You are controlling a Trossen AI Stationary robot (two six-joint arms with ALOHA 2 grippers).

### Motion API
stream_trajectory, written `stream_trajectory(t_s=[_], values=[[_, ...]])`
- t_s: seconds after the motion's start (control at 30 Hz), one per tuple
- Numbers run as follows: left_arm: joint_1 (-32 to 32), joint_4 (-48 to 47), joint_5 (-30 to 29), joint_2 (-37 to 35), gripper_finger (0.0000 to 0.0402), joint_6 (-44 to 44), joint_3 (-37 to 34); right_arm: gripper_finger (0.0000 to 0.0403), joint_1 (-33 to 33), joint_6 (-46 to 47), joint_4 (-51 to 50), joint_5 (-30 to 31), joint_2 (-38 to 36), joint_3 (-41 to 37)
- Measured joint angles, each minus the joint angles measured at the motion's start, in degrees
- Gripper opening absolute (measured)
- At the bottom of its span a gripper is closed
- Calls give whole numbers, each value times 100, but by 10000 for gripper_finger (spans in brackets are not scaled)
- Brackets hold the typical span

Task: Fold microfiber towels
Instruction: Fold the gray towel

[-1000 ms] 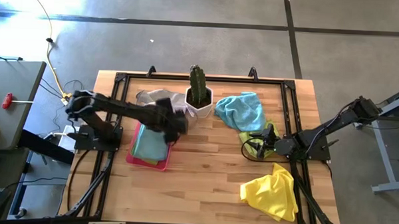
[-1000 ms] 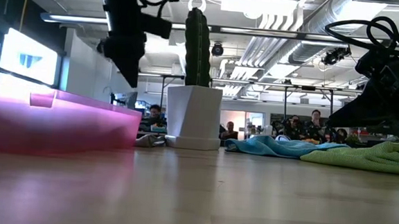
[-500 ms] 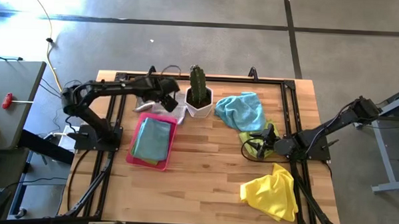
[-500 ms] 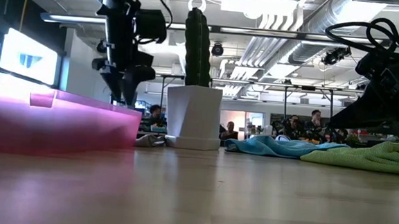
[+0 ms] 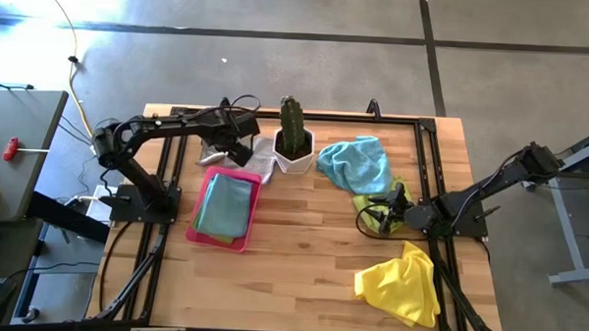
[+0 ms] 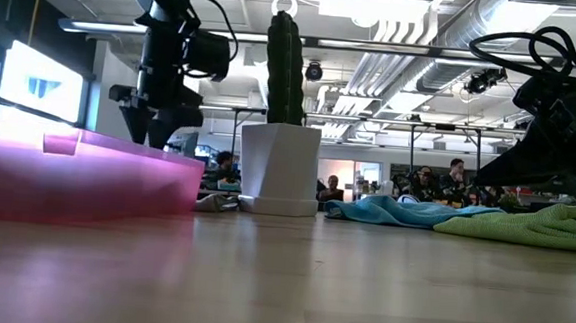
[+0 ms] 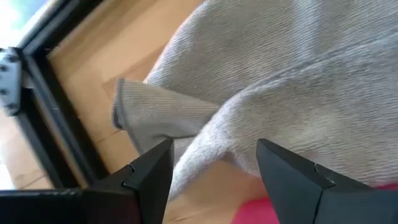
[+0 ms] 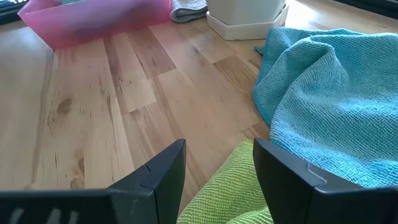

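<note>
Risk first: with the left gripper [image 5: 238, 144] hanging over the crumpled grey towel [image 5: 260, 164] at the far side of the table, jaws spread and empty, a pinch could catch only the top ridge of the bunched cloth, or two layers at once, and lift a tangle rather than a clean corner. Close on one side stands the white pot [image 5: 295, 154] with its cactus [image 5: 293, 126], so a sideways drag of the cloth could nudge or tip it; just beside on the near side sits the pink tray [image 5: 198, 233], already holding a folded teal towel [image 5: 224, 204], and a low sweep could clip its rim. Seen from the left wrist, grey folds fill the space beyond both fingertips [image 7: 152, 165], a loose flap lying on the wood next to the black frame rail [image 7: 37, 106]; whether the fingers touch the cloth cannot be told. Over at the right edge, the right gripper [image 5: 383, 216] rests low with jaws apart, nothing held, the lime green towel [image 8: 239, 186] directly beneath and between the fingers, the light blue towel [image 5: 356, 163] just beyond, touching the green one. Nearer the front, close to the right arm, lies the yellow towel [image 5: 403, 282], unfolded.
</note>
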Motion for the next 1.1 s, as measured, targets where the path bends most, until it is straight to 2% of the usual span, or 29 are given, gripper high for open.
stream_trajectory(t_s=[0.1,0.27,0.43,0.67,0.93,1.1], values=[[17,-129,-176,0,220,-118,0,181,0,0,2,0,0,0],[80,-30,-55,-2,220,-128,-266,181,0,-2,2,1,0,0],[106,389,26,0,223,-118,-716,181,-2,0,2,0,0,0],[308,1366,-121,0,221,326,-1155,181,-2,-1,2,0,2,0],[546,1862,72,232,199,563,-1336,181,0,0,2,0,2,0],[680,2077,106,379,156,569,-1367,181,-1,-1,2,0,2,0]])
